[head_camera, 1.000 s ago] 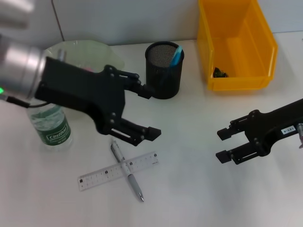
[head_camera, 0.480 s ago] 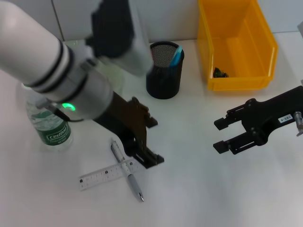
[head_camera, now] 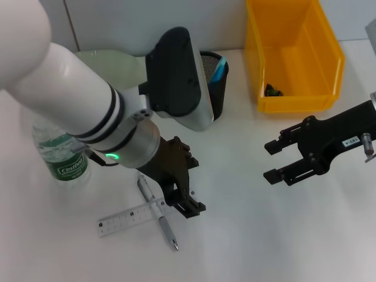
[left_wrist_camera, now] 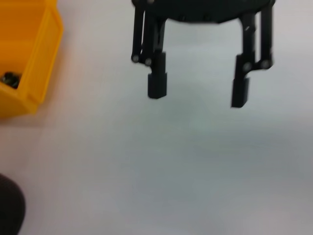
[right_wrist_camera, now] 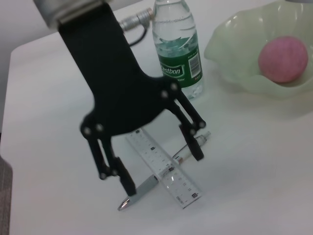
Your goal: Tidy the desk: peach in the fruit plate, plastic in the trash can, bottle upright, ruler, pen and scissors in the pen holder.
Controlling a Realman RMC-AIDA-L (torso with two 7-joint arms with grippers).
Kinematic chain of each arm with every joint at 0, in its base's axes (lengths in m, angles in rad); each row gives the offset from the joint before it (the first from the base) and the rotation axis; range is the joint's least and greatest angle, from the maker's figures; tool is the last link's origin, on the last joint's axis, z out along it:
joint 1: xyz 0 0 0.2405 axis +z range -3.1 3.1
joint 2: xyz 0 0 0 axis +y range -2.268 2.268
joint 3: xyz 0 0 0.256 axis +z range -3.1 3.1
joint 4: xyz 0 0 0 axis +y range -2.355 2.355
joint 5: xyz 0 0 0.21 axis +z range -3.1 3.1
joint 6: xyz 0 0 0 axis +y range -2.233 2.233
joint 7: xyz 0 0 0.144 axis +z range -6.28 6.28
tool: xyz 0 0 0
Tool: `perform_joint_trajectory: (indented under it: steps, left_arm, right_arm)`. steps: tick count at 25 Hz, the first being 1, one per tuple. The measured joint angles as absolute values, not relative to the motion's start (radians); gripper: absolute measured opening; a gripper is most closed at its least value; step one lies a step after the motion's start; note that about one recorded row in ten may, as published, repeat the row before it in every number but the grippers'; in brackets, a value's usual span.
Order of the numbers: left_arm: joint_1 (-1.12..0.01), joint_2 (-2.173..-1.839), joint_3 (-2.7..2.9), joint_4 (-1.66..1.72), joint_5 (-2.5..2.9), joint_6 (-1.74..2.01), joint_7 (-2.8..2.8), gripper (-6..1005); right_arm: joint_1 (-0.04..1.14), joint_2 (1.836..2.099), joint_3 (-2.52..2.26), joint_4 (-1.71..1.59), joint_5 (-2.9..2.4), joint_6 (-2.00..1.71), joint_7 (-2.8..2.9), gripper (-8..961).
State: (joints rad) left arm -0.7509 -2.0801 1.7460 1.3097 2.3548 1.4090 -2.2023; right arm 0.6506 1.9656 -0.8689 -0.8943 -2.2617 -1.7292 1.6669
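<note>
While left tool hangs spread, crossed ruler and pen lie beneath.

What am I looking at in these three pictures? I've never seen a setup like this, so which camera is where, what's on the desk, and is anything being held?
This is a two-armed robot at a white desk. The wide picture comes from a camera on its head, looking down. The other two come from cameras on its wrists.

The big white and black arm is its left one. The left claw is open, fingers pointing down over the pen and the ruler, which lie crossed. The right wrist picture shows this from the side: the fingers straddle the crossing without gripping anything yet. The right claw waits open and empty, off to the right.

Also on the desk: an upright bottle, a peach in the green fruit plate, the black pen holder with the blue scissors inside, and the yellow trash can with a small dark scrap in it.
</note>
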Motion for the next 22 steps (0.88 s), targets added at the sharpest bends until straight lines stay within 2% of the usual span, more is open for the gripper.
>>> perform_joint_trajectory:
  steps: [12,22]
  left_arm:
    - [-0.784,-2.08,1.83,1.191,2.379,1.288,-2.23,763]
    - [-0.795,-2.08,1.894,1.131,2.38,1.211,-2.261,760]
  right_arm:
    - [0.661,1.984,-0.872,-0.894,-2.287,-1.704,1.654,715]
    - [0.684,1.987,-0.873,-0.861,-2.3,-1.684,1.642,715]
